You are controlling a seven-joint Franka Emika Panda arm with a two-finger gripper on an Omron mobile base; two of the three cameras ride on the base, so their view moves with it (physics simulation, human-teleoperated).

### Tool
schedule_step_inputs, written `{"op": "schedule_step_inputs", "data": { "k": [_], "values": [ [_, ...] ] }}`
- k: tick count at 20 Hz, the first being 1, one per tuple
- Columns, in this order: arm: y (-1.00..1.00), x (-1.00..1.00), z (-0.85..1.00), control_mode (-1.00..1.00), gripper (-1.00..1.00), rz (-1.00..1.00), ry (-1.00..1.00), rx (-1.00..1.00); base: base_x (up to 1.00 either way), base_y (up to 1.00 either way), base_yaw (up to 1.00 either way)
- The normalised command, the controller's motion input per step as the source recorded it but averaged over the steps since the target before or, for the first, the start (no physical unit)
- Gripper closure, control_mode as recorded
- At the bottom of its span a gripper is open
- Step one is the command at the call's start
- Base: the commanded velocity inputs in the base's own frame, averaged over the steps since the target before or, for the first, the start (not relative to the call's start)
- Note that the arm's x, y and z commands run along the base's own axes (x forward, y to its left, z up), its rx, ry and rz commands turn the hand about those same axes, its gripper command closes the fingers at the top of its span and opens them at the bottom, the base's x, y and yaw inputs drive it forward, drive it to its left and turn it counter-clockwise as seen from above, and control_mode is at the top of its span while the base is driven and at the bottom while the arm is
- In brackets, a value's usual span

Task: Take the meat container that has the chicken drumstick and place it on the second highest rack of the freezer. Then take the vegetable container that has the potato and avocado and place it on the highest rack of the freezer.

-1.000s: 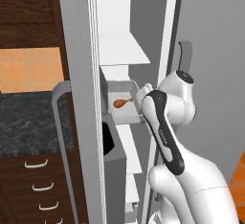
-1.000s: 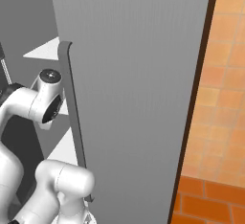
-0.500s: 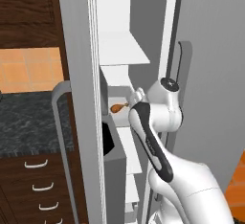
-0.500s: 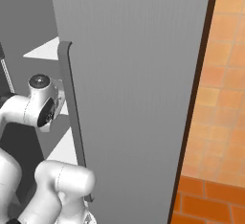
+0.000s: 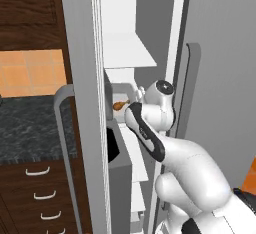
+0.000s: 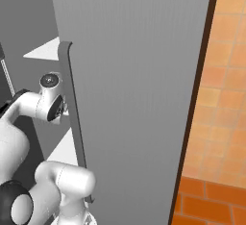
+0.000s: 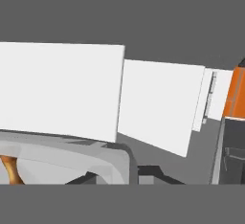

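The freezer (image 5: 150, 18) stands open, its white shelves in the left base view. My gripper (image 5: 134, 101) reaches in under the upper white shelf (image 5: 129, 53), shut on the rim of the grey meat container (image 5: 116, 94). The orange-brown chicken drumstick (image 5: 120, 104) lies inside it. Below the container a lower white shelf (image 5: 134, 140) shows in part. In the hand view the container's rounded rim (image 7: 107, 156) sits between my fingertips, by the gripper (image 7: 125, 176), with the drumstick (image 7: 9, 170) at the left edge. The vegetable container, potato and avocado are out of view.
The grey door (image 6: 139, 75) with its long curved handle (image 6: 73, 118) stands shut on the right, close beside my arm. Left of the freezer are a dark stone counter (image 5: 30, 128), wooden drawers (image 5: 40, 193) and another grey handle (image 5: 65, 128).
My hand has moved left, deeper into the freezer, carrying the meat container and drumstick with it. The grip has stayed shut.
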Motion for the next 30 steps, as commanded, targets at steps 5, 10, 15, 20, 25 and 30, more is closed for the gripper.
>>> {"op": "schedule_step_inputs", "data": {
  "k": [5, 10, 15, 20, 25, 30],
  "values": [
    [0.0, 0.49, -0.04, -1.0, 1.0, -0.08, 0.0, -0.04, 0.0, 0.0, 0.0],
    [0.0, 0.22, -0.29, -1.0, 1.0, -0.06, 0.0, -0.07, 0.0, 0.0, 0.0],
    [0.0, 0.3, -0.41, -1.0, 1.0, -0.03, 0.0, -0.05, 0.0, 0.0, 0.0],
    [0.0, 0.37, -0.27, -1.0, 1.0, 0.0, 0.0, 0.0, 0.0, 0.0, 0.0],
    [0.0, 0.28, -0.22, -1.0, 1.0, 0.0, 0.0, 0.0, 0.0, 0.0, 0.0],
    [0.0, 0.21, -0.21, -1.0, -1.0, 0.0, 0.0, 0.0, 0.0, 0.0, 0.0]
  ]
}}
